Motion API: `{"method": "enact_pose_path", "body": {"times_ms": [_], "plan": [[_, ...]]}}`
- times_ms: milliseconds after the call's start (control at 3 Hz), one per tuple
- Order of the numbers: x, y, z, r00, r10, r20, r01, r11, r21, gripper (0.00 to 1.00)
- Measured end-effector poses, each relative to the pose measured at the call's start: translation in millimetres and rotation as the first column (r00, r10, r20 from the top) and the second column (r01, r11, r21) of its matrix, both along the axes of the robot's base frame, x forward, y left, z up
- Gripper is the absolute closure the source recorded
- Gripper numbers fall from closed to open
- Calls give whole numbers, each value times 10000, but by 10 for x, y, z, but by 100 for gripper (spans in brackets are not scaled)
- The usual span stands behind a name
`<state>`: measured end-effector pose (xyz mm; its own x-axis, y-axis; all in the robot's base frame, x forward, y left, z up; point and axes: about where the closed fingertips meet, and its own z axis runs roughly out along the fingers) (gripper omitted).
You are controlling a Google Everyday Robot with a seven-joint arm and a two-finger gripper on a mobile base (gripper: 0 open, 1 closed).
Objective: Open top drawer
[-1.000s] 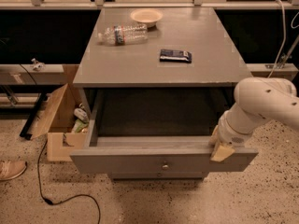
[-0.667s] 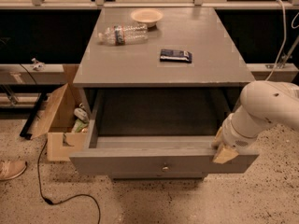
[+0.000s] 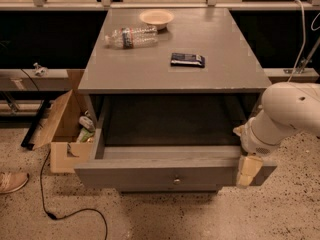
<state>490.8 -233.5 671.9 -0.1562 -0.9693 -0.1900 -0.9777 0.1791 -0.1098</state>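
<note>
The top drawer (image 3: 150,173), standing well out under the tabletop (image 3: 150,69), is met at the right end of its left-to-right front by the gripper (image 3: 245,156), whose jaws are open, not clamped.

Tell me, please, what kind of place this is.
Probably a robot test lab: speckled floor, loose cable, cardboard box beside the cabinet. The gripper is at the right end of the open top drawer.

Grey tabletop (image 3: 215,81) bears bowl (image 3: 156,18), bottle (image 3: 131,36) and dark packet (image 3: 187,60); gripper (image 3: 248,170) at right corner of top drawer (image 3: 145,176).
</note>
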Motion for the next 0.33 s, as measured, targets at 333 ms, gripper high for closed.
{"method": "enact_pose_path", "body": {"times_ms": [333], "plan": [[-23, 3, 608, 9992, -335, 204, 353, 9948, -955, 0]]}}
